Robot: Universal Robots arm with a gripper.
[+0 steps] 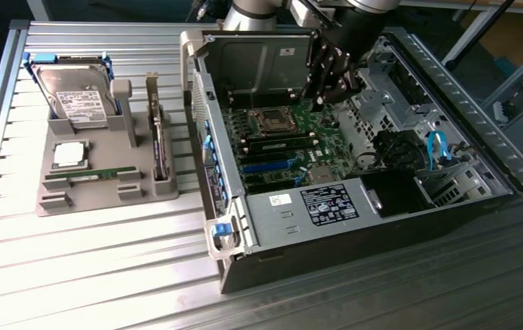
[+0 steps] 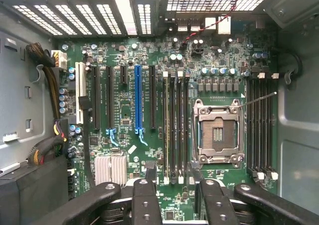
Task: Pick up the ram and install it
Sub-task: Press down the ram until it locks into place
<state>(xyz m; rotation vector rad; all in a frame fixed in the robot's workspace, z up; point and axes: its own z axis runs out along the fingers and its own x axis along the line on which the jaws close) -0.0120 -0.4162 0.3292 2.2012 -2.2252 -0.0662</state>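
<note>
table point(image 1: 87, 268): ribbed metal | holder point(image 1: 96, 197): matt grey plastic | tool point(image 2: 173, 172): matt black (smooth)

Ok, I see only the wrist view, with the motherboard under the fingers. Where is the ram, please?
Observer: The ram lies flat in the gray holder, outside the computer case, toward the exterior view's left.
Operator: Is the gripper near it?
Observer: No. The gripper hangs inside the open case, above the motherboard, well apart from the holder.
Operator: What else is in the holder?
Observer: A hard drive sits at the end farther from the camera, and a silver processor chip lies between the drive and the ram.
</note>
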